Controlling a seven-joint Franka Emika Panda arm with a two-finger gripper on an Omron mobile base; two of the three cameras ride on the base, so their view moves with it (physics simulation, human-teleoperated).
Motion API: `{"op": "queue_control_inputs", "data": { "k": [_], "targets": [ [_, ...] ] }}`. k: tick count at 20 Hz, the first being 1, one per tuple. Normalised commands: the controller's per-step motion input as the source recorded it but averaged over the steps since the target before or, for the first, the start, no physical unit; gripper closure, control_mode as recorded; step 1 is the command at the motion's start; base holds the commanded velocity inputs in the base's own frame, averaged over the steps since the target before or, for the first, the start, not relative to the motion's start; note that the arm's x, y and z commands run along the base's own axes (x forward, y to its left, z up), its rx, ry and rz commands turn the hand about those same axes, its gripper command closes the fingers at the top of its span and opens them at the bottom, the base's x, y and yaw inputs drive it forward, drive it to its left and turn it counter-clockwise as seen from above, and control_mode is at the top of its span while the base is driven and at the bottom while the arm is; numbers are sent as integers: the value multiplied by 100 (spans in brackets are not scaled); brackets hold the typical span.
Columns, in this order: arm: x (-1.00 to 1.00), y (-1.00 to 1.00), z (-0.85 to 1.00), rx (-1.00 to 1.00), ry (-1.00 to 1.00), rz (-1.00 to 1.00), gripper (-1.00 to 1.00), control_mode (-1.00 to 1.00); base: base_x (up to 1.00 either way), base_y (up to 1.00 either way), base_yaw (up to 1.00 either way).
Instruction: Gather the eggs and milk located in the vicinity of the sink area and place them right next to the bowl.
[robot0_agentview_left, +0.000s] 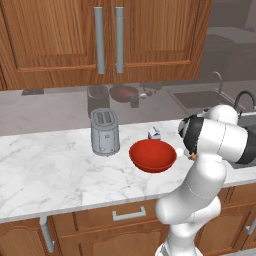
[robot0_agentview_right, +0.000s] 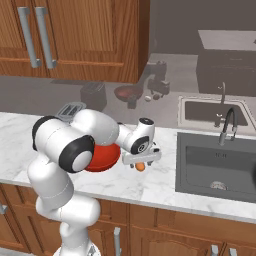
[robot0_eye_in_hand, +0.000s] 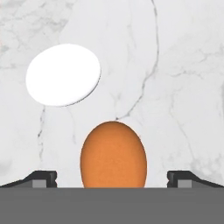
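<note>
Arm: white, bent forward from the base, elbow raised, wrist angled down over the marble counter (robot0_agentview_right: 165, 187) just right of the red bowl (robot0_agentview_left: 153, 155).

Gripper (robot0_agentview_right: 141, 161): low above the counter, pointing down. In the hand view the 2 finger tips (robot0_eye_in_hand: 41, 178) sit wide apart at the lower corners, well clear of anything between them; they grip nothing.

Item 1, orange-brown egg (robot0_eye_in_hand: 113, 155): lies on the marble, centred between the 2 tips, touching neither. In the right base view it sits directly under the hand.

Item 2, white egg (robot0_eye_in_hand: 63, 74): on the marble, near the orange-brown egg, apart from it.

Item 3, milk carton (robot0_agentview_left: 154, 133): upright on the counter just behind the bowl.

Item 4, toaster (robot0_agentview_left: 104, 131): left of the bowl.

Item 5, sink (robot0_agentview_right: 215, 165): right of the gripper.
</note>
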Motion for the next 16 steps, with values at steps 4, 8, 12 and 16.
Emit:
{"op": "queue_control_inputs", "data": {
  "k": [4,8,12,16],
  "targets": [
    [0,0,-8,0,0,0,-100,-100,0,0,0],
    [0,0,-6,0,0,0,-100,-100,0,0,0],
    [0,0,-3,0,0,0,100,-100,0,0,0],
    [0,0,-1,0,-2,0,100,-100,0,0,0]
  ]
}}
